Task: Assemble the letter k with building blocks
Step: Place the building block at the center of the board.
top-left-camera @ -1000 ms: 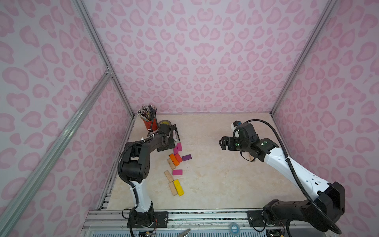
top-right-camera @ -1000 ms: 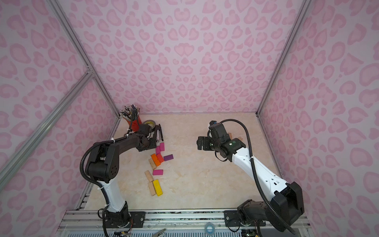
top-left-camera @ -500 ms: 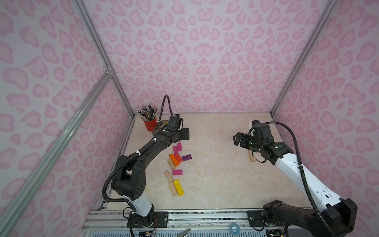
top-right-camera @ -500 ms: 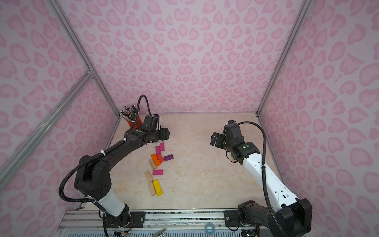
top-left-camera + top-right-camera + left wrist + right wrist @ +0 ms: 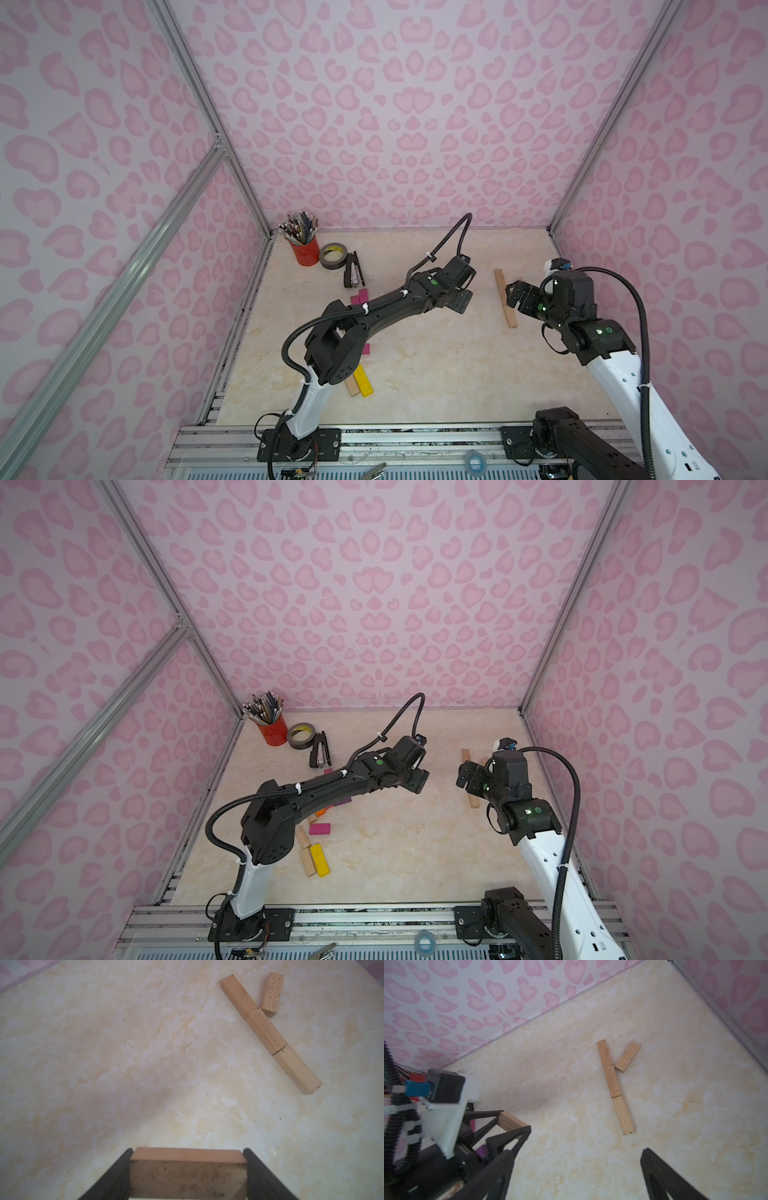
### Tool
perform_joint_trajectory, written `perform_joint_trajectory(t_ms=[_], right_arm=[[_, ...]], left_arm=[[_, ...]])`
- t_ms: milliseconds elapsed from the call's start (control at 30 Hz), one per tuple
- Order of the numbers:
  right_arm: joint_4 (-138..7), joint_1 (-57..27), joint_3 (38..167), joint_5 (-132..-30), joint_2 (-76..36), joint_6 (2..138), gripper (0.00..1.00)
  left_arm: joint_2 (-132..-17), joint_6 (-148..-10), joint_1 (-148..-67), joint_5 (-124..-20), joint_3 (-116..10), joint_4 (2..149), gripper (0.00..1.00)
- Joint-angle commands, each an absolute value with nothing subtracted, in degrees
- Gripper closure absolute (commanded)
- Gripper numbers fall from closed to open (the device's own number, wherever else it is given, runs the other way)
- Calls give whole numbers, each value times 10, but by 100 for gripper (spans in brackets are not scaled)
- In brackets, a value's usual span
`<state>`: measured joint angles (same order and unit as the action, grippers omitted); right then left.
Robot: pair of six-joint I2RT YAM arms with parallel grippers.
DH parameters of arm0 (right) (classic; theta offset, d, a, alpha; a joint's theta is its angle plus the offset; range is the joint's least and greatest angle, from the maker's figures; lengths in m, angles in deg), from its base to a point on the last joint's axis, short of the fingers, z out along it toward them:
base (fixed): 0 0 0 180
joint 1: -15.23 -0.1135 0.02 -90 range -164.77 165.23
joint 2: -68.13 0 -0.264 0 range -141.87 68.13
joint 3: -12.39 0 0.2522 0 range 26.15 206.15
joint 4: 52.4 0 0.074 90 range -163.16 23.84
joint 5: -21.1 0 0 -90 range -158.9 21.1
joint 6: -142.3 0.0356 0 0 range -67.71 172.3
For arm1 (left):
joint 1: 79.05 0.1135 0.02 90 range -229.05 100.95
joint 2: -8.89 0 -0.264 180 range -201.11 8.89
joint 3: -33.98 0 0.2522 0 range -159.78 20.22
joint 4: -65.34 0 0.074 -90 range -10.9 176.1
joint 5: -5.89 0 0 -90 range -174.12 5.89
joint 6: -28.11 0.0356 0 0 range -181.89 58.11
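Above tabletop (image 5: 145, 1064), block (image 5: 187, 1176) is clamped in left tool (image 5: 188, 1150), well apart from laid stem (image 5: 270, 1032); right tool (image 5: 577, 1153) is spread, empty. Stem may be nudged askew if block is set carelessly.

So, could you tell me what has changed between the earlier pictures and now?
The left arm swung from the coloured blocks beside the stapler out toward the middle, jaws shut on a plain wood block. The right arm drew back to the right, jaws open. The coloured blocks, the stapler and the laid wooden row stayed put.
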<state>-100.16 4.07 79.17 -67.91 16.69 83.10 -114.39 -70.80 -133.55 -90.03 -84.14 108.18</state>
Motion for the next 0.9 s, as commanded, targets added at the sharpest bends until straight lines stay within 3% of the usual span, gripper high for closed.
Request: perform_joint_trajectory(t_ms=[0,533,633,733,867], right_arm=[[-1026,42,788,-674,177,813,4],[-1054,43,787,-679,195,802,4],[-1056,43,787,-681,196,803,4],[-1058,43,788,-681,197,803,4],[-1059,43,791,-680,197,802,4]], left_arm=[[-1188,-701,-1346,-915,-882,1119,38],[-1318,-694,-1354,-887,-978,1179,37],[-1318,-694,-1354,-882,-977,1177,31],[-1314,-693,-1355,-882,-978,1175,19],[-1305,-693,-1354,-879,-978,1173,16]])
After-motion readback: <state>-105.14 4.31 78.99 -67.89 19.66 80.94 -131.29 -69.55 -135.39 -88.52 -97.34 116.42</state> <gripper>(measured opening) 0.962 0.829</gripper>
